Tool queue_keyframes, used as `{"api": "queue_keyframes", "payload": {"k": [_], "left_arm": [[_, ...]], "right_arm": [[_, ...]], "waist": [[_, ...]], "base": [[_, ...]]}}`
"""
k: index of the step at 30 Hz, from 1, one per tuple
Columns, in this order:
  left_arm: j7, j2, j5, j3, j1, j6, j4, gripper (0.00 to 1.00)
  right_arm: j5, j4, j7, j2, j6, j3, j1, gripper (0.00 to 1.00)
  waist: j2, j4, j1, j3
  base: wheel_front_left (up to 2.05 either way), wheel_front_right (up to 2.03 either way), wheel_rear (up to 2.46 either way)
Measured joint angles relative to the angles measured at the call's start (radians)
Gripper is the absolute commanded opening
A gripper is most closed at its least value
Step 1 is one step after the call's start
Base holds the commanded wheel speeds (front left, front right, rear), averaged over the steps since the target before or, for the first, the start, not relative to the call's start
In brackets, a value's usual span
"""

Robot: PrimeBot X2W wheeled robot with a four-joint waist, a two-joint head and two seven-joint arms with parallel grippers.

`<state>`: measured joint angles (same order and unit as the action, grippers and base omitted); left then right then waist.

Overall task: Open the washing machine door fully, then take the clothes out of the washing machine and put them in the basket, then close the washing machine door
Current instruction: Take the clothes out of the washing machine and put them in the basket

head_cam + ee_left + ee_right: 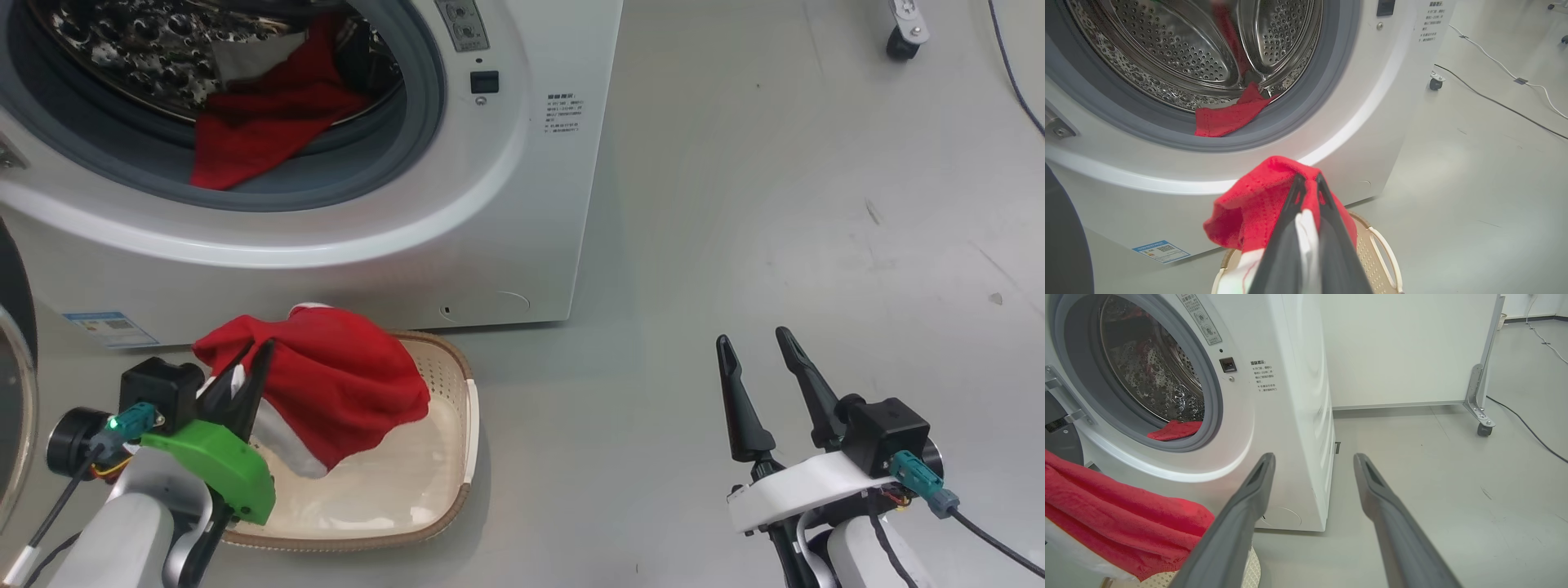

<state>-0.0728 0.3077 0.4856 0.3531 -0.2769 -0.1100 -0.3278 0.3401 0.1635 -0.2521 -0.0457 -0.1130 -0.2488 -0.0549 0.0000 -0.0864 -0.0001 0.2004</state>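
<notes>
My left gripper [247,358] is shut on a red garment with white panels [343,388], holding it over the cream basket [457,457] on the floor before the washing machine [522,204]. In the left wrist view the fingers [1294,200] pinch that red cloth [1253,204] above the basket [1376,253]. A second red garment [261,122] lies in the drum and drapes over the grey gasket. The open door's black rim [12,327] shows at the far left. My right gripper [755,343] stands open and empty over bare floor to the right of the machine.
A castor of a wheeled stand [902,41] and a black cable [1012,65] are at the far right. In the right wrist view a white panel on a castor foot [1482,424] stands behind the machine. Grey floor stretches to the right.
</notes>
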Motion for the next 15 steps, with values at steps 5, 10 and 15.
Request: {"api": "queue_keyframes", "payload": {"k": [5, 10, 15], "left_arm": [[0.030, 0.012, 0.000, 0.001, 0.001, 0.000, -0.035, 0.00], [0.056, 0.031, -0.003, 0.002, -0.001, 0.000, -0.085, 0.00], [0.077, 0.054, -0.016, 0.005, -0.020, 0.000, -0.128, 0.00]], "right_arm": [[-0.010, -0.013, 0.000, 0.000, 0.000, -0.012, -0.015, 1.00], [-0.019, -0.027, 0.000, 0.000, 0.000, -0.022, -0.034, 1.00], [-0.026, -0.041, 0.000, 0.000, 0.000, -0.027, -0.053, 1.00]], "waist": [[0.0000, -0.013, 0.0000, 0.047], [0.0000, -0.033, 0.0000, 0.104], [0.0000, -0.059, 0.0001, 0.166]], "base": [[0.00, 0.00, 0.00], [0.00, 0.00, 0.00], [0.00, 0.00, 0.00]]}}
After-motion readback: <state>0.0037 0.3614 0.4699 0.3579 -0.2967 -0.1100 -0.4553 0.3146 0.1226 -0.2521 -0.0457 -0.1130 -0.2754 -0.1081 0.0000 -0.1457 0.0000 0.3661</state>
